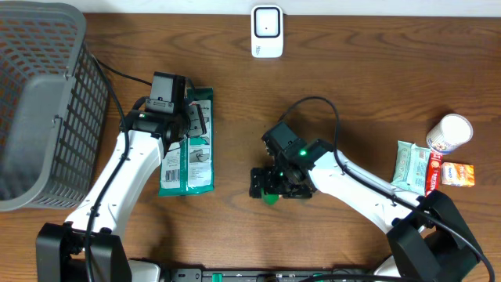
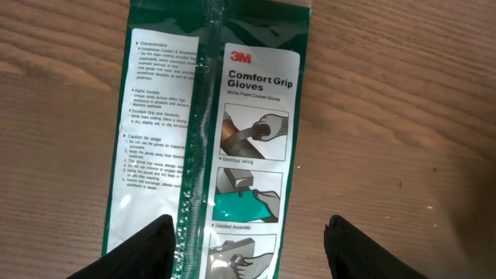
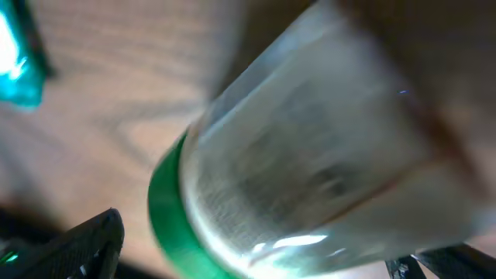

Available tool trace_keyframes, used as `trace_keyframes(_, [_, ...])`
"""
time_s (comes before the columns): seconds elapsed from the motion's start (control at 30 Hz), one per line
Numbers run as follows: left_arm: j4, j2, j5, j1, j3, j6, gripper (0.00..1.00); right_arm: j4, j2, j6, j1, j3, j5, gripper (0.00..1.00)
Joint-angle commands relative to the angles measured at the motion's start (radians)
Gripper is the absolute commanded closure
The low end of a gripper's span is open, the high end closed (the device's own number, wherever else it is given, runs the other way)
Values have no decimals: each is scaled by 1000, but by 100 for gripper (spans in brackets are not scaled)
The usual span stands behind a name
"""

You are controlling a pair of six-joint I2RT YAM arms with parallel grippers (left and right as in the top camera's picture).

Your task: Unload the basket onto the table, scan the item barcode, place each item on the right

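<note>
**Left gripper poised above the glove packet, grasp not yet made**

The left gripper (image 2: 248, 260) is released, its fingers (image 2: 136, 252) spread either side of the glove packet (image 2: 232, 116), which lies flat on the table (image 1: 352, 70) at left of centre in the overhead view, printed back up. I judge this the reach-and-pick step. Next the jaws must drop onto the packet, pinch it, and carry its barcode towards the white device (image 1: 267, 31) at top centre, probably the scanner. The left arm stretches up from the lower left, wrist pointing down. The right gripper (image 3: 263, 256) is spread wide around a blurred clear container (image 3: 310, 155) with a green band at mid-frame. It does not grip it yet.
</note>
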Motion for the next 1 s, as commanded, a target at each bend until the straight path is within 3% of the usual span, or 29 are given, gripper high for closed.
trace_keyframes(0.0, [-2,17,-16,2,-17,2,38,45,-7,-99,-8,11,207,1])
trace_keyframes(0.17, [-2,18,-17,2,-17,2,38,135,-9,-195,-13,15,213,1])
trace_keyframes(0.37, [-1,38,-17,2,-17,2,38,105,-13,-246,-73,21,204,1])
trace_keyframes(0.63, [13,85,-16,2,-17,1,38,59,-13,-454,-161,21,-158,1])
trace_keyframes(0.97, [17,89,-16,2,-17,2,38,81,-13,-467,-168,22,-150,1])
